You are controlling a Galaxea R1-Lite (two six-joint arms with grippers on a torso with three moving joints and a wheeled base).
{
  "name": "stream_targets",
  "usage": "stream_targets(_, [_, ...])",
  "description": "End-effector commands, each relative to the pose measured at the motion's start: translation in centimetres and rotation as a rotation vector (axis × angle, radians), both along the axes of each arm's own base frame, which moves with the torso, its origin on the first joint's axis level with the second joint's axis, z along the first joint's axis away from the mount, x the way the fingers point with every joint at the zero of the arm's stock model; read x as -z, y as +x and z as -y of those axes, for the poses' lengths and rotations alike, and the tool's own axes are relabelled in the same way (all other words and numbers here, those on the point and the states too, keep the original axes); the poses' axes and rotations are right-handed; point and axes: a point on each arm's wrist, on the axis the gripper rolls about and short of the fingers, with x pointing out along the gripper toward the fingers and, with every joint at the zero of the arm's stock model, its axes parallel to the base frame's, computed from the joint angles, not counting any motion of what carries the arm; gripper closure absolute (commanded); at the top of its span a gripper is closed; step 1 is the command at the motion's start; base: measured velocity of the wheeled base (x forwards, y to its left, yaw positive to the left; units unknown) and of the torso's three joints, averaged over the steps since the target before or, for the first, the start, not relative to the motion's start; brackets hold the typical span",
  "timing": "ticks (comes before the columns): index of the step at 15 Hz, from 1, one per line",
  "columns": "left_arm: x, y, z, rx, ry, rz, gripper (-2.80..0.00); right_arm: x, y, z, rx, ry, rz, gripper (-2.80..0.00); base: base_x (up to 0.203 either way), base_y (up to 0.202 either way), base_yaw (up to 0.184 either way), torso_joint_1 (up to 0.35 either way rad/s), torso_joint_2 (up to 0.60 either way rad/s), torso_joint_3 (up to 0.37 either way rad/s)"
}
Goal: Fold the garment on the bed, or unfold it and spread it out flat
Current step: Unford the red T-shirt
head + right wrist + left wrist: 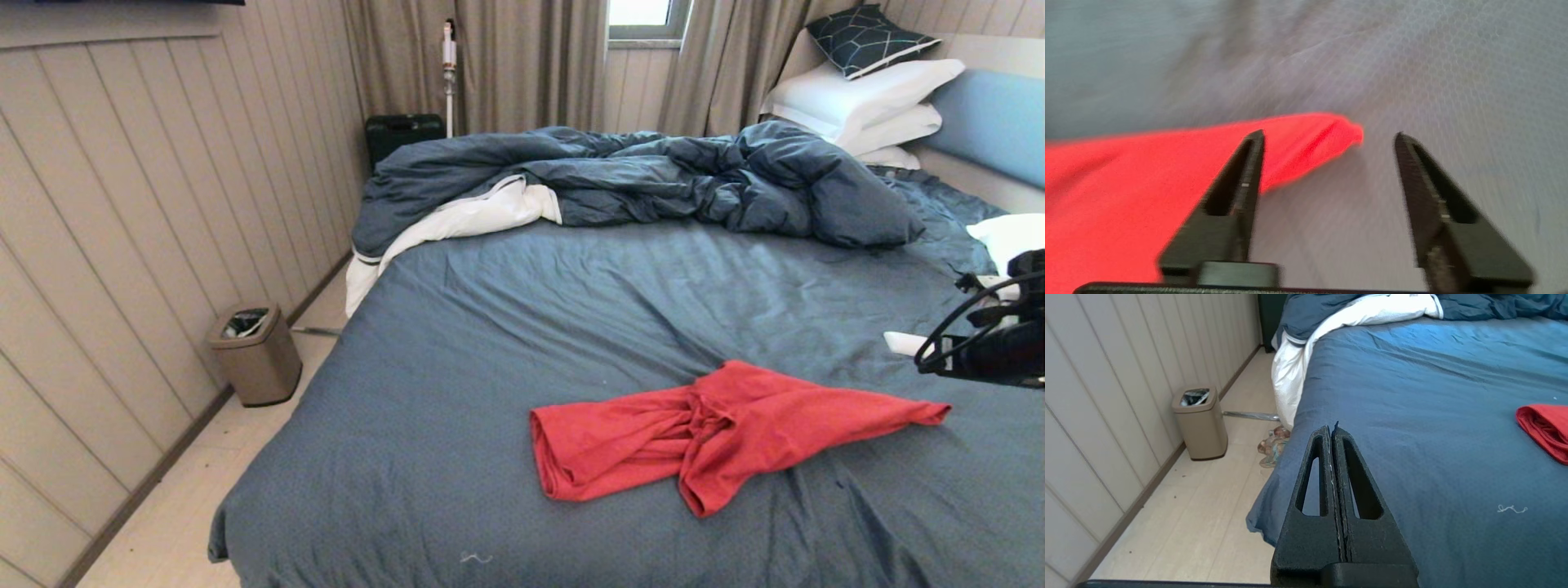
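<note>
The garment [718,429] is a red T-shirt lying crumpled and stretched sideways on the bed [571,310], its print hidden. One pointed corner [1339,132] reaches toward the right. My right gripper [1329,136] hovers just above that corner with its jaws open and the red tip between them, not gripped. In the head view only the right arm's wrist [992,347] shows at the right edge. My left gripper [1331,430] is shut and empty over the bed's left edge, with the garment's folded end [1543,426] far off to its side.
A bunched dark blue duvet with white lining [620,175] covers the far side of the bed. White pillows [865,102] and a light-blue headboard [992,122] are at the far right. A beige bin [255,353] stands on the floor by the left wall.
</note>
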Motion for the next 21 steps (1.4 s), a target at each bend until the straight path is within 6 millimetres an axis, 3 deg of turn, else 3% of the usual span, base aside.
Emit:
stream_targets(1, [0.0, 0.0, 0.0, 0.000, 0.002, 0.001, 0.00, -4.0, -2.5, -1.8, -0.023, -0.030, 0.076, -2.80, 0.000, 0.000, 0.000, 0.000, 0.00, 0.000])
stream_targets(3, [0.0, 0.0, 0.0, -0.001, 0.003, 0.001, 0.00, -6.1, -4.8, -4.8, -0.085, -0.021, 0.106, -2.80, 0.000, 0.000, 0.000, 0.000, 0.00, 0.000])
stream_targets(5, [0.0, 0.0, 0.0, -0.001, 0.003, -0.001, 0.00, -6.7, -5.7, -11.3, -0.255, 0.041, 0.086, -2.80, 0.000, 0.000, 0.000, 0.000, 0.00, 0.000])
stream_targets(8, [0.0, 0.0, 0.0, -0.001, 0.003, -0.001, 0.00, -5.9, -6.6, -21.6, -0.532, 0.151, 0.026, -2.80, 0.000, 0.000, 0.000, 0.000, 0.00, 0.000])
stream_targets(11, [0.0, 0.0, 0.0, -0.001, 0.003, -0.001, 0.00, -3.6, -6.7, -29.1, -0.631, 0.110, -0.085, -2.80, 0.000, 0.000, 0.000, 0.000, 0.00, 0.000])
stream_targets(13, [0.0, 0.0, 0.0, -0.001, 0.003, -0.001, 0.00, -1.4, -5.5, -30.7, -0.592, 0.052, -0.155, -2.80, 0.000, 0.000, 0.000, 0.000, 0.00, 0.000])
stream_targets(16, [0.0, 0.0, 0.0, -0.001, 0.003, -0.001, 0.00, 0.6, -4.0, -31.3, -0.564, 0.019, -0.212, -2.80, 0.000, 0.000, 0.000, 0.000, 0.00, 0.000])
stream_targets(21, [0.1, 0.0, 0.0, -0.001, 0.005, -0.005, 0.00, 2.2, -1.4, -31.7, -0.540, 0.002, -0.235, -2.80, 0.000, 0.000, 0.000, 0.000, 0.00, 0.000])
